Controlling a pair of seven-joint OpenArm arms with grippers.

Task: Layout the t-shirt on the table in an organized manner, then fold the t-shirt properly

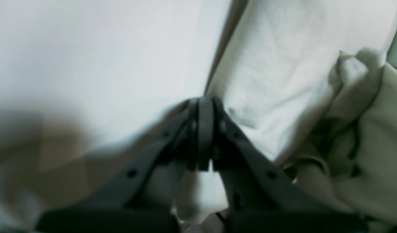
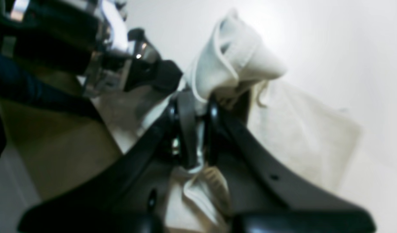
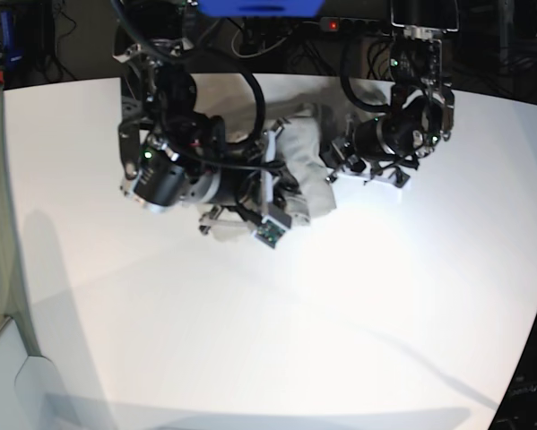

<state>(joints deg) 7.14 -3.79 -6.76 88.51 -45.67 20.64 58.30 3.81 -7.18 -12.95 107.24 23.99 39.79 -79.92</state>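
The light grey-beige t-shirt (image 3: 304, 175) lies bunched at the back of the white table (image 3: 295, 313), between my two arms. In the right wrist view my right gripper (image 2: 198, 100) is shut on the t-shirt (image 2: 230, 58). A folded wad sticks out past the tips, and more cloth hangs down toward the table (image 2: 347, 48). In the left wrist view my left gripper (image 1: 205, 103) is shut on the edge of the t-shirt (image 1: 276, 81). A flat panel runs off to the upper right and crumpled folds sit at the right, above the table (image 1: 88, 48).
Black and silver robot hardware (image 2: 98, 55) sits close on the left in the right wrist view. Cables and a power strip (image 3: 340, 22) lie behind the table's far edge. The table's left edge (image 3: 12, 269) drops to the floor.
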